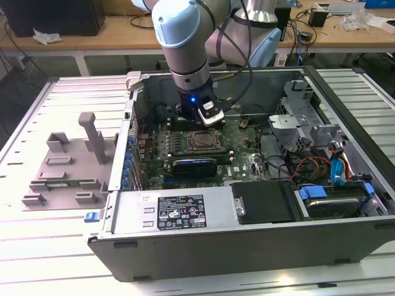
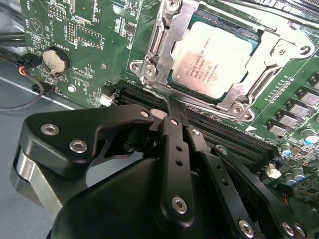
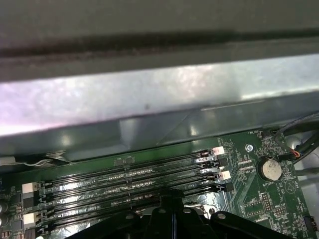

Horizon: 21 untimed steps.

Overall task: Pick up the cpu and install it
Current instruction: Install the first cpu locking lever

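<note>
The arm is reaching down into the open computer case (image 1: 345, 203), which is lying on its side on the slatted metal tabletop (image 1: 37, 259). The cpu (image 2: 215, 59) is already sitting in the socket frame (image 2: 149, 64) on the green motherboard (image 2: 89, 30); in the second wrist view its flat, matte silver-grey lid is lying level inside the bright metal bracket, with the retaining plate down around it.

The tool (image 2: 172, 107) is hanging just beside the socket's edge, over the black memory slots (image 3: 124, 184). Its two slim black fingers (image 2: 174, 144) are pressed together with no gap showing, and nothing is held between them. To my eye the placing step is done and the work is sitting at the release or securing stage.

Any further move here is calling for care: the tip is standing close to the socket's thin latch metal and the slot clips.

A round, shiny coin battery (image 2: 54, 59) is sitting on the board nearby, with thin cables alongside. Out on the tabletop, at the exterior view's left, a grey plastic tray (image 1: 68, 166) with upright posts is standing apart from the case.
</note>
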Motion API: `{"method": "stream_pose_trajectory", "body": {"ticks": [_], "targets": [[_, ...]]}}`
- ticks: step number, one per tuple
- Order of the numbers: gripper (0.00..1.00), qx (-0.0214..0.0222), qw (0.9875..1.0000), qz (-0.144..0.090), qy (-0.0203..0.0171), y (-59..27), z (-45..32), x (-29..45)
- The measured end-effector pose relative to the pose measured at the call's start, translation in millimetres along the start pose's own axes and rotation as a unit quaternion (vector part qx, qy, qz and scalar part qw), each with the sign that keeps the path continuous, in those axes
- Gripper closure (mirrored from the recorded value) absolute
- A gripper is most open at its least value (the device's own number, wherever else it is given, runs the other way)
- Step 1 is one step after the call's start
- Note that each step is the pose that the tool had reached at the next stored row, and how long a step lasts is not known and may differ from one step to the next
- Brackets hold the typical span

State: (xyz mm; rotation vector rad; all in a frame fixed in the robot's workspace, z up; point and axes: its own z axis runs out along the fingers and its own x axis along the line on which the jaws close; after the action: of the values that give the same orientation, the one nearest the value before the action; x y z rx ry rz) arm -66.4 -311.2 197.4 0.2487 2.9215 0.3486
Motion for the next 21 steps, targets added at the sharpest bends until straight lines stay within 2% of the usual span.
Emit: {"method": "stream_pose_trajectory", "body": {"ticks": [8, 12, 16, 19, 20, 21], "targets": [[0.89, 0.0002, 1.0, 0.0, -0.0001, -1.7, 0.5, -0.1], [0.89, 0.0003, 1.0, 0.0, -0.0015, -3.0, 4.3, 0.3], [0.89, -0.0001, 1.0, 0.0, -0.0016, -2.7, 6.5, -3.7], [0.89, -0.0018, 1.0, 0.0, -0.0014, -2.5, 6.7, -4.2], [0.89, -0.0055, 1.0, 0.001, -0.0009, -2.7, 6.6, -4.3], [0.89, -0.0071, 1.0, 0.001, -0.0005, -2.7, 6.3, -4.2]]}}
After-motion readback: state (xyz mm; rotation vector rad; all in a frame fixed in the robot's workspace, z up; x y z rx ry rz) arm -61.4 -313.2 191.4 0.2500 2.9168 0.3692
